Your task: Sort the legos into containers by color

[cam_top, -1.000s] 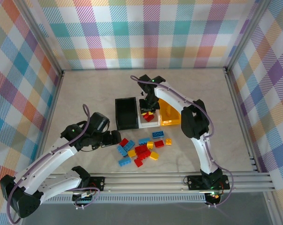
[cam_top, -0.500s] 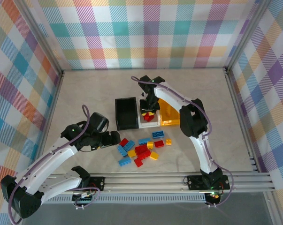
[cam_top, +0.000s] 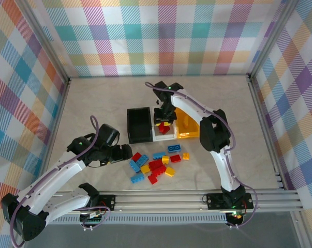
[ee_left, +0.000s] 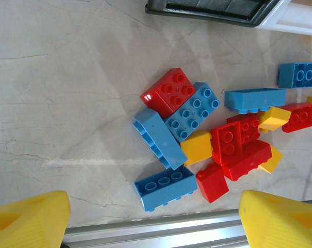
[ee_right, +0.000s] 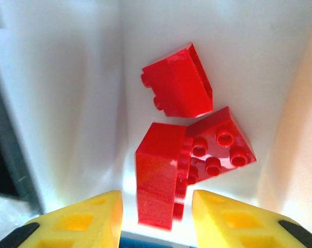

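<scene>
Several red, blue and yellow legos (cam_top: 156,164) lie in a loose pile on the table in front of three containers: a black bin (cam_top: 138,125), a white bin (cam_top: 164,137) and a yellow-orange bin (cam_top: 188,129). My right gripper (cam_top: 164,120) hangs in the white bin (ee_right: 68,77), open. A blurred red brick (ee_right: 158,181) sits between its fingers with a gap on each side, above two other red bricks (ee_right: 179,82). My left gripper (cam_top: 125,151) stands open at the pile's left side. In its wrist view the gripper (ee_left: 153,219) has nothing between its fingers, and a blue brick (ee_left: 165,187) lies nearest.
An aluminium rail (cam_top: 197,199) runs along the table's near edge, close to the pile and under the left gripper's fingers (ee_left: 29,217). Metal posts and checkered walls enclose the table. The black bin's corner (ee_left: 207,6) shows beyond the pile.
The right gripper's jaws have parted over the white bin and let go of the red brick. The left gripper has hardly moved.
</scene>
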### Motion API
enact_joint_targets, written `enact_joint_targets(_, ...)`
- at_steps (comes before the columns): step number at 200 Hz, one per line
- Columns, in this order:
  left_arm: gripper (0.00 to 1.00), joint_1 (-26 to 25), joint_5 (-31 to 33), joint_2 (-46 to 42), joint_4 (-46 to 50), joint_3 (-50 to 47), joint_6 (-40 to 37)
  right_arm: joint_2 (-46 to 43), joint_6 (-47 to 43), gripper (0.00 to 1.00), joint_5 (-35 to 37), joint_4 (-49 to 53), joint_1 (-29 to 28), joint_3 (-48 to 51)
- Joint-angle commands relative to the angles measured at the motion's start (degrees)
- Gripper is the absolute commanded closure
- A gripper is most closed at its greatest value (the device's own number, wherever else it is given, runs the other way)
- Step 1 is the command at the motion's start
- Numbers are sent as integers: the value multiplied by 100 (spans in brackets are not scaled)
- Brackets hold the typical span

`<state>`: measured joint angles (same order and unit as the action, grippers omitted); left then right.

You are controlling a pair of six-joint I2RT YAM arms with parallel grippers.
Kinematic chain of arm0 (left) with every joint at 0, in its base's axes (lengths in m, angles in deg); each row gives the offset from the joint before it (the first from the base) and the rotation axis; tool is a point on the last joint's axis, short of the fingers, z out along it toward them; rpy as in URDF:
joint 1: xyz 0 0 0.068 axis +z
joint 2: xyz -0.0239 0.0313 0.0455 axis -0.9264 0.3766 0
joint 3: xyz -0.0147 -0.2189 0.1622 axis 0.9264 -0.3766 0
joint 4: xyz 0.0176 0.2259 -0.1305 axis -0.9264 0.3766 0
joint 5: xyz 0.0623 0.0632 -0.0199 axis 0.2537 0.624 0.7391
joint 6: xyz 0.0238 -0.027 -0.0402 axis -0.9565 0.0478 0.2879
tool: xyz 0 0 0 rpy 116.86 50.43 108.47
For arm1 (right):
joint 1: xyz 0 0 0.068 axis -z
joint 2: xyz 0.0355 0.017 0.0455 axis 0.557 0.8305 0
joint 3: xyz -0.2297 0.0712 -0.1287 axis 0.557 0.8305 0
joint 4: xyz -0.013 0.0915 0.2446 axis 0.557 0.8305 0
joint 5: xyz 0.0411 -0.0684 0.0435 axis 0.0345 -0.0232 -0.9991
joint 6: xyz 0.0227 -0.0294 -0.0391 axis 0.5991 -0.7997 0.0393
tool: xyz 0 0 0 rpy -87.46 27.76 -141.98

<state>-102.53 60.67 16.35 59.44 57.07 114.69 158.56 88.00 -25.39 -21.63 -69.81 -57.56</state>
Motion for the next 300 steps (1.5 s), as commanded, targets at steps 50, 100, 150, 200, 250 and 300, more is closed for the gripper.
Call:
enact_joint_targets(50, 16, 64, -213, 131, -22, 98, -176, -2120, 398, 58, -338, -218, 62, 954)
enact_joint_targets(100, 18, -443, -90, 859, -95, 721, -482, -3850, 600, 55, -495, -543, 454, 2860)
enact_joint_targets(150, 18, -1485, 218, 1990, -471, 1181, -449, -5481, 792, 52, -588, -594, 1003, 4805)
enact_joint_targets(200, 17, -1591, -34, 2489, -943, 1196, -346, -6264, 1356, 50, -921, -940, 773, 6668)
enact_joint_targets(250, 18, -1593, 220, 2818, -768, 1159, -407, -6621, 1684, 50, -1021, -1078, 548, 7242)
enact_joint_targets(300, 18, -1095, 553, 3248, -508, 1185, -650, -6632, 1657, 50, -1022, -1003, 447, 7186)
